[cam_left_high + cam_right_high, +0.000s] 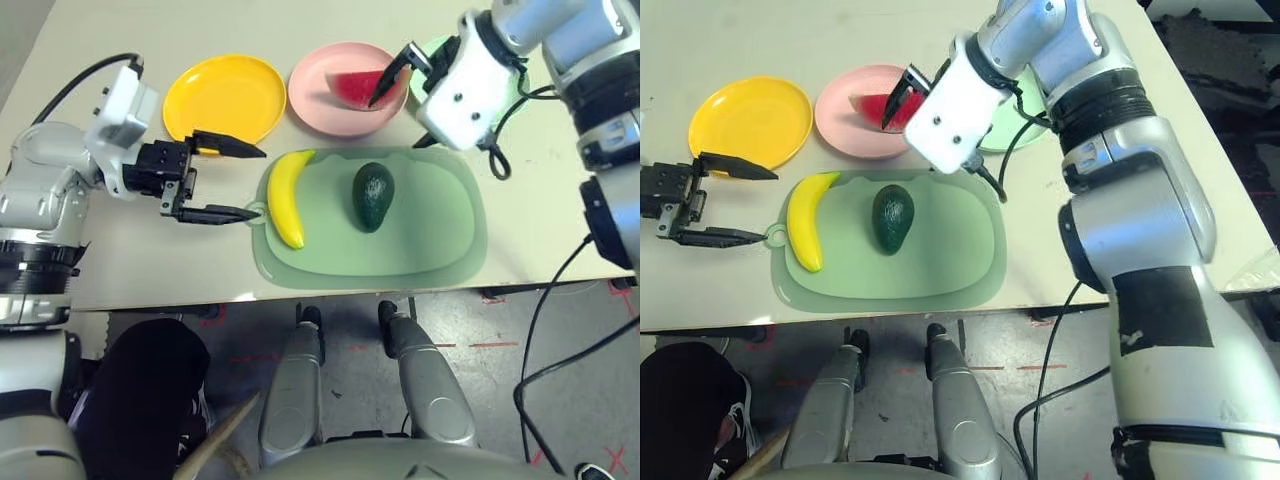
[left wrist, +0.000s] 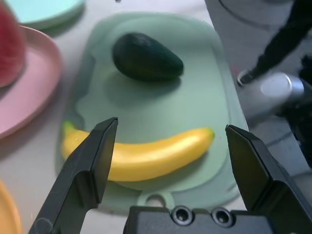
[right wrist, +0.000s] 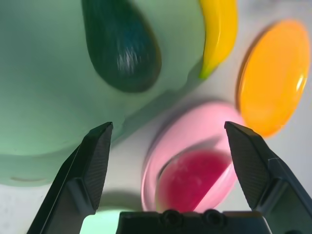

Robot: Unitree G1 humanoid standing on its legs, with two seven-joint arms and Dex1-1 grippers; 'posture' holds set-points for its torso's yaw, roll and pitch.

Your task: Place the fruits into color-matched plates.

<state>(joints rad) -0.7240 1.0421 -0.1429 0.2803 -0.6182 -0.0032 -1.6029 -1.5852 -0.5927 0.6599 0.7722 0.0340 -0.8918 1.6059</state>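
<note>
Pale table [image 1: 120, 270]. Watermelon wedge [image 1: 358, 88] already rests in pink plate [image 1: 320, 105]. Banana [image 1: 287, 196] and avocado [image 1: 372, 196] lie on green board [image 1: 430, 250]. My left gripper [image 1: 222, 180] spread, lined up beside banana; right gripper [image 3: 168, 161] spread above the wedge.

Evenly and brightly lit from overhead, with soft, short shadows under the curved yellow toy banana [image 1: 287, 196] and the dark green pear-shaped toy avocado [image 1: 372, 196] on the pale green oblong board [image 1: 430, 235]. Mild sheen on the round yellow matte plate [image 1: 225, 97]. Sharp in both head views. Soft and defocused at close range in the wrist views, especially around the round pink plate [image 3: 195, 131].
</note>
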